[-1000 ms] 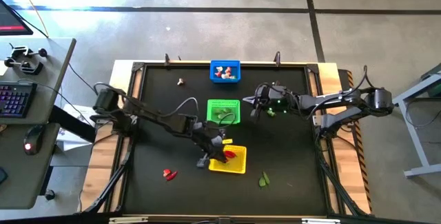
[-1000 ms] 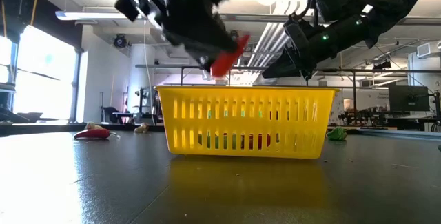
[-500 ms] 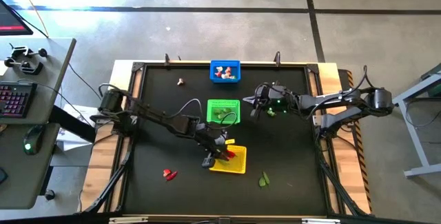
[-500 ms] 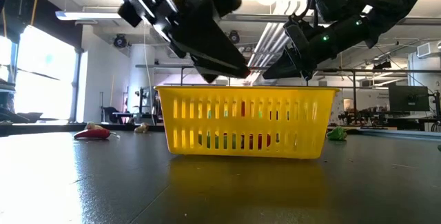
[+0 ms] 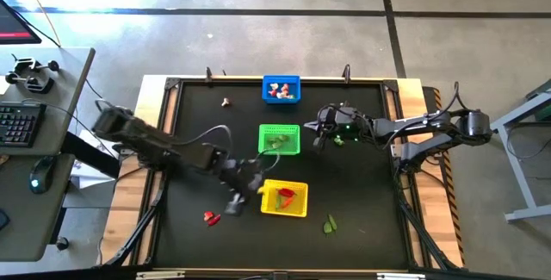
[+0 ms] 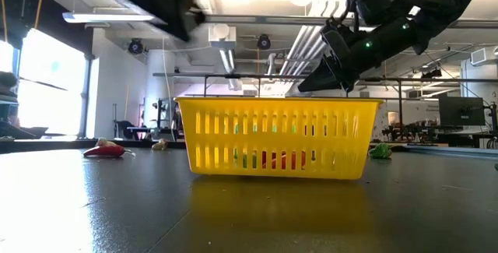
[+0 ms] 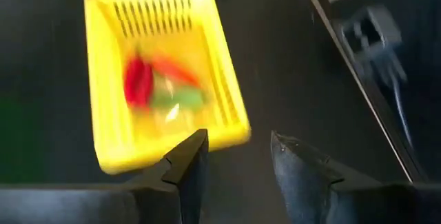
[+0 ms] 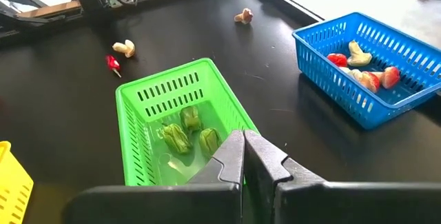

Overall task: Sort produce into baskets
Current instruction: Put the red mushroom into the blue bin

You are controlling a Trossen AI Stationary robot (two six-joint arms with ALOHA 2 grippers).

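Observation:
The yellow basket stands near the table's middle with red chillies lying in it. My left gripper hovers open and holds nothing, just left of that basket. The green basket holds green leafy bits. The blue basket at the far edge holds white-and-red mushroom bits. My right gripper hangs shut and holds nothing, beside the green basket's right side.
Loose pieces lie on the black table: a red chilli near the left front, a green leafy bit near the right front, and a mushroom bit at the far left. A raised frame edges the table.
My left gripper, shut on a red chilli above the yellow basket, has opened; the chilli has gone from its fingers. The gripper has then risen and drawn back toward the table's left, clear of the basket.

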